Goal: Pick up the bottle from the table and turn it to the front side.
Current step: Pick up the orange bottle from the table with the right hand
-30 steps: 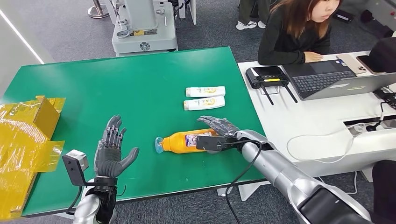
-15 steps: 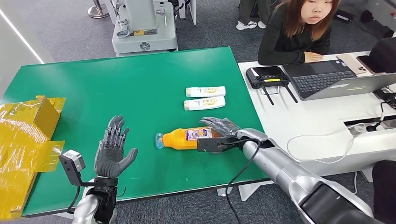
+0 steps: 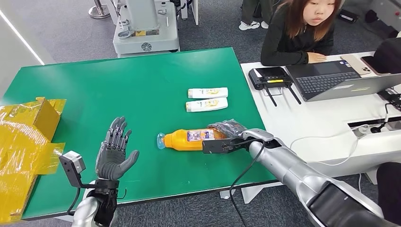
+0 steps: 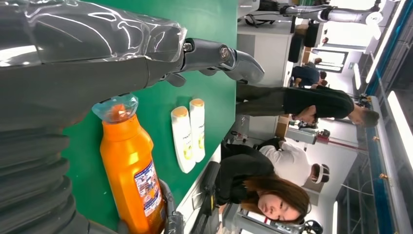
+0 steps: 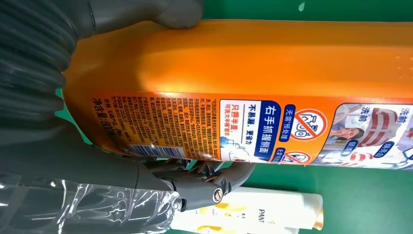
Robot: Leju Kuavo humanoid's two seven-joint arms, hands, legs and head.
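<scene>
Right hand (image 3: pixel 227 128) grasping base end of orange bottle (image 3: pixel 189 140), fingers (image 5: pixel 204 183) wrapping around far side, thumb pressing opp. side. Lying on its side on green surface (image 3: pixel 142 90), clear cap pointing toward left hand (image 3: pixel 113 153). Hovering open near front edge, palm forward, fingers spread, holding nothing. Resting side by side just beyond bottle: two white tubes (image 3: pixel 207 99).

Bright, even overhead light; soft shadows on green worktop (image 3: pixel 142 85). Wrist views: glare on plastic wrap, near parts blurred.
</scene>
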